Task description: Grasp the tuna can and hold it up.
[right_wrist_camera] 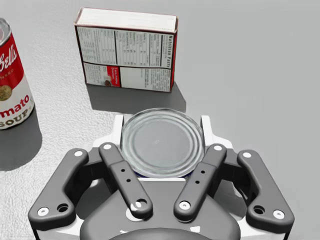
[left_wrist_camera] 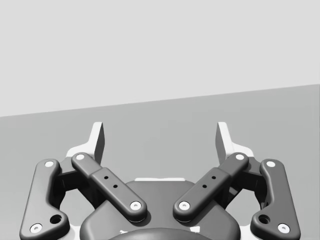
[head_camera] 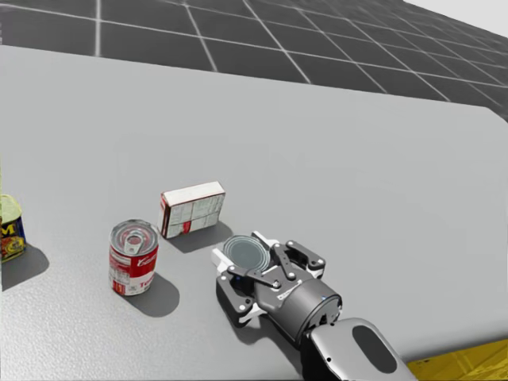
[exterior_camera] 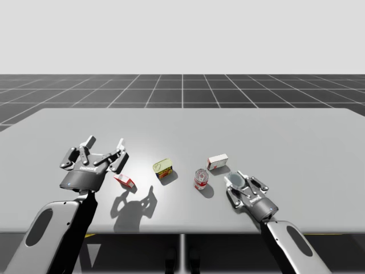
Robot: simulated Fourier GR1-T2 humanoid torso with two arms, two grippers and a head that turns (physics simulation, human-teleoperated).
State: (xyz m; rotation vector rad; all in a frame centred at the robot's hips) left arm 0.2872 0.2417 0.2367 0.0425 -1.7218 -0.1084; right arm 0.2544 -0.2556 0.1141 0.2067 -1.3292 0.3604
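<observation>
Silver-lidded flat round tuna can (right_wrist_camera: pixel 162 142): sealed, near right, just nearer than the white and red cardboard box (right_wrist_camera: pixel 125 50).
Box: small-print panel faces me.
Right gripper (right_wrist_camera: pixel 162 123): I see it pinching the tuna can.
Left gripper (left_wrist_camera: pixel 161 131): spread wide, near left.

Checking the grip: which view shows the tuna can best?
The right wrist view: the tuna can fills the gap between the fingers of my right gripper, lid up. Head and high views show it smaller.
</observation>
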